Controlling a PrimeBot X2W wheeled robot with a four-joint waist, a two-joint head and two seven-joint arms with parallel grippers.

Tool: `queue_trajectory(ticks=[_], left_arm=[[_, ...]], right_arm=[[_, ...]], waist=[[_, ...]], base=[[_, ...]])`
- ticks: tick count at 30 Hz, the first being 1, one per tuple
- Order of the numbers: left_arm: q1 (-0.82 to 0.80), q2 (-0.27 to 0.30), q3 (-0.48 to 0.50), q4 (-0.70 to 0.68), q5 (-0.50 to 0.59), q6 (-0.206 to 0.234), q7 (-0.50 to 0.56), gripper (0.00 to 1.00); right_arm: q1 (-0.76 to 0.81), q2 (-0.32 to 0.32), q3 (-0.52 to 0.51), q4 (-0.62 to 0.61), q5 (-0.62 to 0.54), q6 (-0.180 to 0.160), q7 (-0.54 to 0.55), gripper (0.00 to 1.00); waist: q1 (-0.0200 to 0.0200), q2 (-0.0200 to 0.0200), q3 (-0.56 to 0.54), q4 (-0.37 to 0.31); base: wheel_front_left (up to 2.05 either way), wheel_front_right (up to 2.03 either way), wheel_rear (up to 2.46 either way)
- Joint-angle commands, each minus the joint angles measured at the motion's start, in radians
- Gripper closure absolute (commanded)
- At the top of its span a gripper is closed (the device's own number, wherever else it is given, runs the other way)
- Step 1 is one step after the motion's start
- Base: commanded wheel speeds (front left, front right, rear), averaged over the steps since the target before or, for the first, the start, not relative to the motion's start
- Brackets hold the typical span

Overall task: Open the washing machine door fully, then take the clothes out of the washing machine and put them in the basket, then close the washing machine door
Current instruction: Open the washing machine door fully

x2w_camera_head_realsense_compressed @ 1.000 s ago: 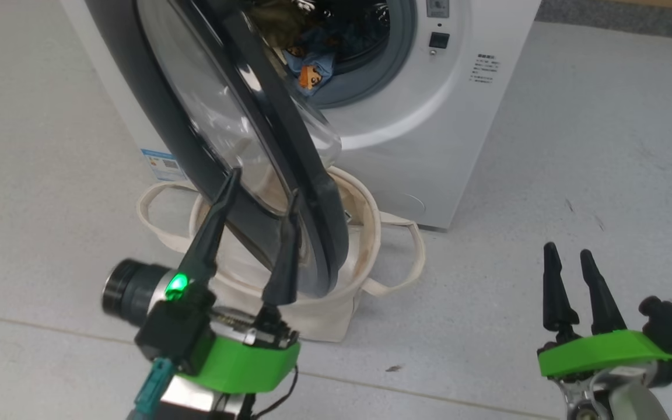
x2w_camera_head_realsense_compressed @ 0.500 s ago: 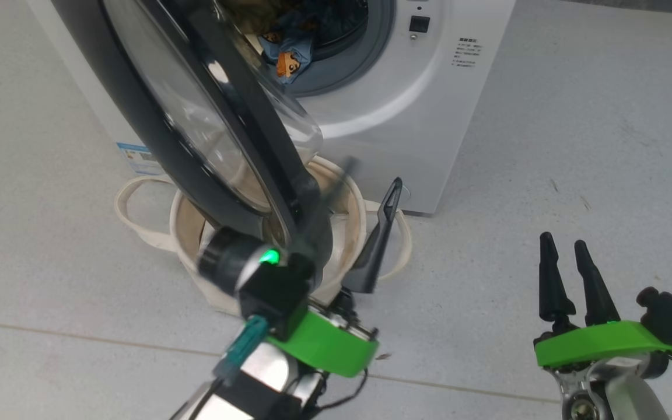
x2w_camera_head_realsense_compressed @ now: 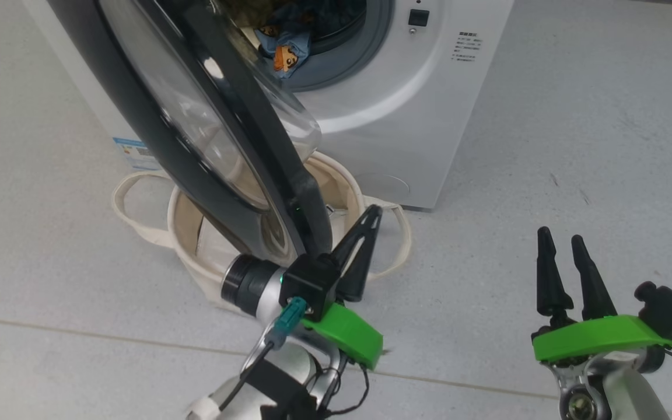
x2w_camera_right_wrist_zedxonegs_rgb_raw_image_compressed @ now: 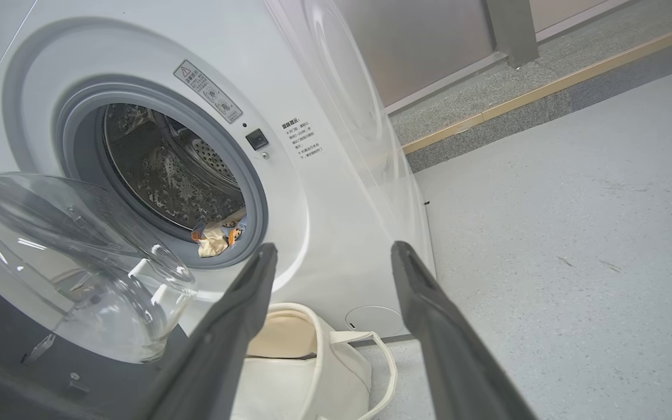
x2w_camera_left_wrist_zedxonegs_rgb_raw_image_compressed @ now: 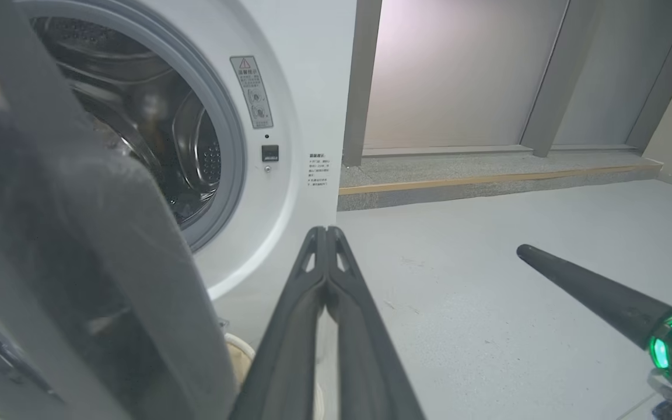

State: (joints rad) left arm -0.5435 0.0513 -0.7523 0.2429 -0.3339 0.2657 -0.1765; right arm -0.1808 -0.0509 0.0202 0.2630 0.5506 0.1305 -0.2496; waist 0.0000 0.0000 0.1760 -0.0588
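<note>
I am holding my left hand (x2w_camera_head_realsense_compressed: 373,213) pinched shut and empty just beside the lower rim of the washing machine door (x2w_camera_head_realsense_compressed: 207,128), probably to nudge the partly open door wider, with the basket (x2w_camera_head_realsense_compressed: 342,178) just beyond its fingertips, under that door. My right hand (x2w_camera_head_realsense_compressed: 559,238) is waiting well aside, fingers spread, empty. Its wrist view is showing the clothes (x2w_camera_right_wrist_zedxonegs_rgb_raw_image_compressed: 218,236) lying ahead at the drum lip of the washing machine (x2w_camera_head_realsense_compressed: 382,134), while the left wrist view is confirming joined fingers (x2w_camera_left_wrist_zedxonegs_rgb_raw_image_compressed: 304,309).

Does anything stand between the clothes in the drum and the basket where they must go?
Yes. The partly open washing machine door hangs over the basket, its black rim and glass bowl covering much of the opening, between it and the clothes above.
</note>
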Motion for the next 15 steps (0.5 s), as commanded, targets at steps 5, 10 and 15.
queue_trajectory(ticks=[5, 10, 15], left_arm=[[-0.075, -0.001, -0.002, 0.067, -0.029, 0.041, -0.015, 1.00], [-0.097, -0.001, -0.038, 0.126, -0.056, 0.065, -0.034, 1.00], [-0.109, -0.001, -0.070, 0.169, -0.093, 0.079, -0.055, 1.00]], right_arm=[[-0.031, 0.001, 0.032, -0.026, 0.006, 0.000, -0.012, 0.00], [-0.030, 0.001, 0.030, -0.039, 0.005, 0.000, -0.012, 0.00], [-0.019, 0.001, 0.030, -0.049, 0.001, 0.000, -0.012, 0.00]], waist=[[0.0000, 0.0000, -0.002, 0.013], [0.0000, 0.0000, -0.003, 0.033], [0.0000, 0.0000, -0.007, 0.065]], base=[[0.00, 0.00, 0.00], [0.00, 0.00, 0.00], [0.00, 0.00, 0.00]])
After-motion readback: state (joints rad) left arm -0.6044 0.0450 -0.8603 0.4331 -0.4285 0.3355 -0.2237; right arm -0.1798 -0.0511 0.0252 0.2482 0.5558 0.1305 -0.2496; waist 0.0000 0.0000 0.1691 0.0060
